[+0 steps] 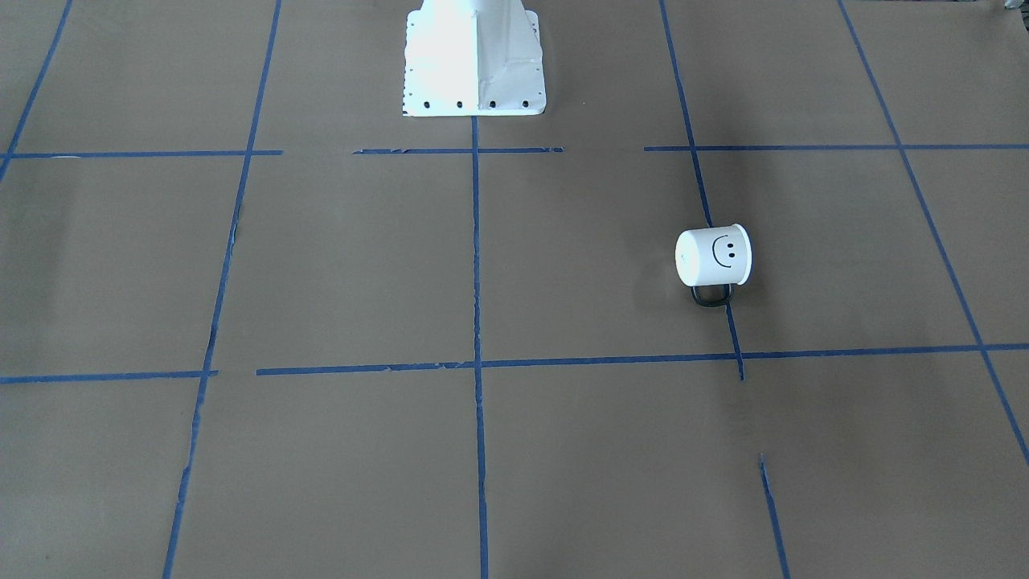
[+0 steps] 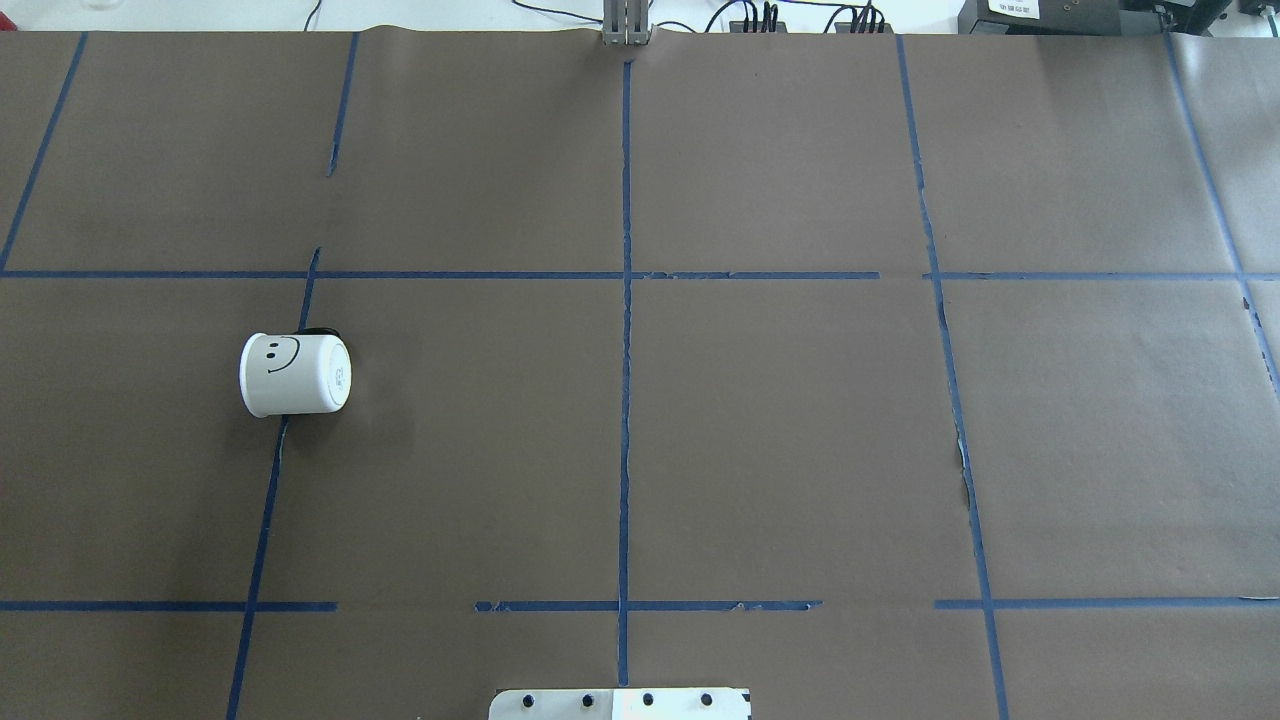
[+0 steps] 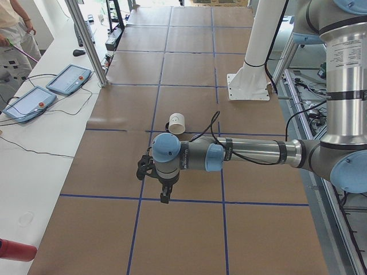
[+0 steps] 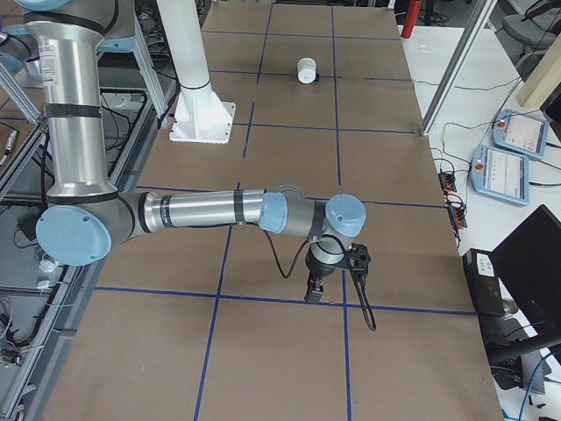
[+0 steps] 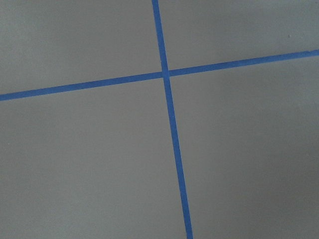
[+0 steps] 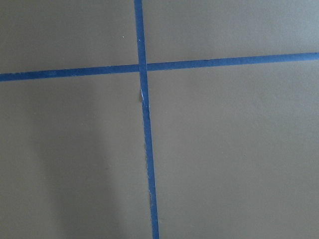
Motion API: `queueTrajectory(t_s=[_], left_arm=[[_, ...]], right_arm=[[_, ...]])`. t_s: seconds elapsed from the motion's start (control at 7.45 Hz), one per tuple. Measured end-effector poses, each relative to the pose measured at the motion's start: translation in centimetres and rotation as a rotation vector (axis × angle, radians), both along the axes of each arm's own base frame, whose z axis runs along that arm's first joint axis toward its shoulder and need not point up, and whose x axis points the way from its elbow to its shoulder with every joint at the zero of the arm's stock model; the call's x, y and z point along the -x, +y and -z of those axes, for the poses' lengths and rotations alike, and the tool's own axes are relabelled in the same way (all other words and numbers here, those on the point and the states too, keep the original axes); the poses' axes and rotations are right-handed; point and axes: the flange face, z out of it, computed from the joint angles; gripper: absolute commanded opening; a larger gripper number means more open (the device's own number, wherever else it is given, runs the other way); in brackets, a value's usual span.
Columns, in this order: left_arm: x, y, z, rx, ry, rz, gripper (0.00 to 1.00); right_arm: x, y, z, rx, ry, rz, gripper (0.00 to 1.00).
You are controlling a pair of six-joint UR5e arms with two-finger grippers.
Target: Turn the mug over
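Grip width cannot be judged for the left gripper (image 3: 164,195) or the right gripper (image 4: 313,289), each shown only from a side camera, pointed down over the brown paper (image 1: 362,265) and well apart from the mug (image 1: 714,256). The mug is laid on its side across a blue tape line (image 1: 734,334) on the robot's left half, its black handle (image 1: 711,295) turned away from the white robot base (image 1: 474,56). Two teach pendants (image 3: 69,79) are seen on the white bench (image 3: 34,149) alongside.

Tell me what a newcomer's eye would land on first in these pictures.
The white mug with its smiley face stands out first, lying on its side across a blue tape line on the robot's left half of the brown table. Next come the left arm and the right arm, each stretched out level over one end of the table, neither near the mug.
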Motion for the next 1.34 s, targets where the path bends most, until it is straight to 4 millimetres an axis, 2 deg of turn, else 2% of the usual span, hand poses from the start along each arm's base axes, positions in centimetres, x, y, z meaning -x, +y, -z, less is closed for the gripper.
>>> queueTrajectory(t_s=[0.13, 0.67, 0.8, 0.94, 1.07, 1.34], left_arm=[[0.1, -0.2, 0.2, -0.004, -0.014, 0.002, 1.0], [1.5, -4.0, 2.7, -0.082, -0.218, 0.025, 1.0], [0.9, -4.7, 3.8, -0.132, -0.21, 0.016, 1.0], [-1.1, -5.2, 4.8, -0.177, -0.148, -0.007, 1.0], [-4.2, -5.5, 5.8, -0.162, -0.059, -0.012, 1.0], [-12.3, -5.3, 8.0, -0.03, 0.063, 0.049, 1.0]], right_arm=[[0.0, 0.0, 0.0, 0.0, 0.0, 0.0, 1.0], [0.0, 0.0, 0.0, 0.0, 0.0, 0.0, 1.0], [0.0, 0.0, 0.0, 0.0, 0.0, 0.0, 1.0], [0.0, 0.0, 0.0, 0.0, 0.0, 0.0, 1.0], [0.0, 0.0, 0.0, 0.0, 0.0, 0.0, 1.0], [0.0, 0.0, 0.0, 0.0, 0.0, 0.0, 1.0]])
